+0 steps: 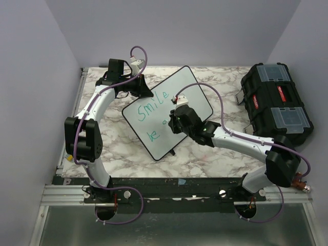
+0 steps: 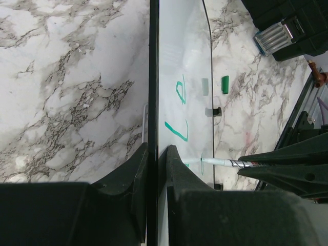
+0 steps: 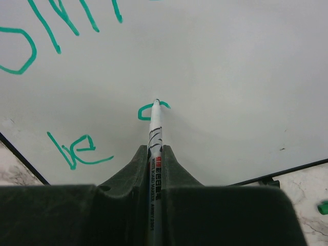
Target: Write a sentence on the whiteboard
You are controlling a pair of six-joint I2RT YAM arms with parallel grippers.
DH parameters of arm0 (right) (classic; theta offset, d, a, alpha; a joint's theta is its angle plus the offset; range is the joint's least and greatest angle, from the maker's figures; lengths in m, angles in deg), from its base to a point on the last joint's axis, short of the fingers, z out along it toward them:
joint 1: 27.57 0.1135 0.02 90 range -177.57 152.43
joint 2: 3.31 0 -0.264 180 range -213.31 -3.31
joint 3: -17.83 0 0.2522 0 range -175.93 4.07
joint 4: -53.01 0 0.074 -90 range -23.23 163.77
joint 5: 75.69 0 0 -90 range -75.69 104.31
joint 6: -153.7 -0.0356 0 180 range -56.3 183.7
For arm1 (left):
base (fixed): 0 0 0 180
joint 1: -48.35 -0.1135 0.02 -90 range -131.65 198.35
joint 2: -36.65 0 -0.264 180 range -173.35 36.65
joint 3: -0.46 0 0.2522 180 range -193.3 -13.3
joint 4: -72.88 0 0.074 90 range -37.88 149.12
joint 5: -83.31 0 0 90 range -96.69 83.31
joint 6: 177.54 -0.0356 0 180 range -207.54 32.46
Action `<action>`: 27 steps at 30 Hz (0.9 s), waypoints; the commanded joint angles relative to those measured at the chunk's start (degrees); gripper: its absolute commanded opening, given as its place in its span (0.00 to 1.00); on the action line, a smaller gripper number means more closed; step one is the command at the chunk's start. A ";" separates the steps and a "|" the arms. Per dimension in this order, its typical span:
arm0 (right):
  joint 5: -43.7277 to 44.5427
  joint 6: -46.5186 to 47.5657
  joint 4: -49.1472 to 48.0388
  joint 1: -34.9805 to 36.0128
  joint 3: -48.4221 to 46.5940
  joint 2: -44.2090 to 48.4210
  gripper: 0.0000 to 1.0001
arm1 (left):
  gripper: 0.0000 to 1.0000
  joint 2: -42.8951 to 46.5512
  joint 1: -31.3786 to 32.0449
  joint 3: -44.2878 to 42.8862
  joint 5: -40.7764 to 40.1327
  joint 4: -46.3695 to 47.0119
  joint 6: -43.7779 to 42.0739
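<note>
The right gripper [image 3: 155,149] is clamped on a thin white marker pen [image 3: 155,125], its tip touching the white black-framed whiteboard [image 3: 236,77] beside "be" of the green handwritten sentence [image 1: 151,106]; the left gripper [image 2: 154,152] pinches the board's edge; a black toolbox [image 1: 274,100] stands well apart on the marble tabletop [image 1: 205,154]

sentence [image 3: 45,26]: top word cut off by upper edge
marker [image 3: 155,130]: rear hidden inside right tool [image 3: 155,151]

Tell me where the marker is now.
In the right wrist view the marker is clamped in the right gripper, its tip on the whiteboard at a green curve just right of "be".
</note>
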 commanded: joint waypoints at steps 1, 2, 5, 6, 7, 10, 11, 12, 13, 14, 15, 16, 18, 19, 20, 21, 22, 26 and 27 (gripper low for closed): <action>2.63 0.06 1.71 -0.28 -2.12 -3.46 0.01 | 0.00 0.42 0.76 0.09 -2.68 0.06 -6.59; 2.73 0.06 1.72 -0.28 -2.20 -3.61 0.01 | 0.00 0.45 0.76 0.09 -2.72 0.02 -6.58; 2.41 -0.06 2.02 -0.24 -2.06 -3.71 0.01 | 0.00 0.44 0.69 -0.03 -2.71 0.09 -6.59; 2.09 -0.11 2.02 -0.25 -1.80 -3.58 0.01 | 0.00 0.36 0.70 0.00 -2.68 0.12 -6.59; 1.83 -0.33 2.18 -0.26 -1.52 -3.46 0.01 | 0.00 0.36 0.68 -0.03 -2.70 0.12 -6.59; 0.71 -0.77 2.33 -0.26 -0.43 -2.69 0.01 | 0.00 0.28 0.68 0.02 -2.72 0.09 -6.59; 0.35 -0.96 2.51 -0.26 0.05 -2.42 0.01 | 0.00 0.35 0.63 0.00 -2.73 0.09 -6.59; -0.19 -1.16 2.60 -0.22 0.45 -2.13 0.00 | 0.00 0.31 0.68 0.02 -2.69 0.07 -6.59; -0.72 -1.26 2.71 -0.27 1.03 -1.73 0.01 | 0.00 0.29 0.68 0.03 -2.69 0.02 -6.59; -1.34 -1.34 2.92 -0.22 1.52 -1.42 0.01 | 0.00 0.31 0.68 0.01 -2.68 0.02 -6.59; -1.95 -1.45 3.18 -0.24 2.17 -1.07 0.01 | 0.00 0.29 0.68 -0.02 -2.70 0.08 -6.59; -3.23 -1.27 3.38 -0.23 2.80 -0.63 0.01 | 0.00 0.34 0.68 0.03 -2.68 0.03 -6.59; -5.35 -1.27 3.93 -0.20 3.86 0.03 0.01 | 0.00 0.50 0.68 0.07 -2.71 0.07 -6.59; -6.27 -1.25 4.48 -0.19 4.28 0.40 0.01 | 0.00 0.56 0.68 0.18 -2.68 0.05 -6.59; -6.93 -1.10 5.01 -0.18 4.75 0.69 0.01 | 0.00 0.76 0.67 0.24 -2.69 0.15 -6.59; -7.39 -1.18 5.72 -0.18 5.02 1.05 0.01 | 0.00 0.73 0.59 0.29 -2.68 0.12 -6.59; -8.09 -1.09 6.32 -0.18 5.33 1.57 0.01 | 0.00 0.89 0.58 0.29 -2.61 0.11 -6.59; -11.86 -1.36 8.09 -0.19 6.11 3.09 0.01 | 0.00 0.79 0.59 0.27 -2.59 0.21 -6.50; -12.70 -1.47 8.53 -0.19 6.01 3.23 0.01 | 0.00 0.81 0.59 0.17 -2.58 0.24 -6.50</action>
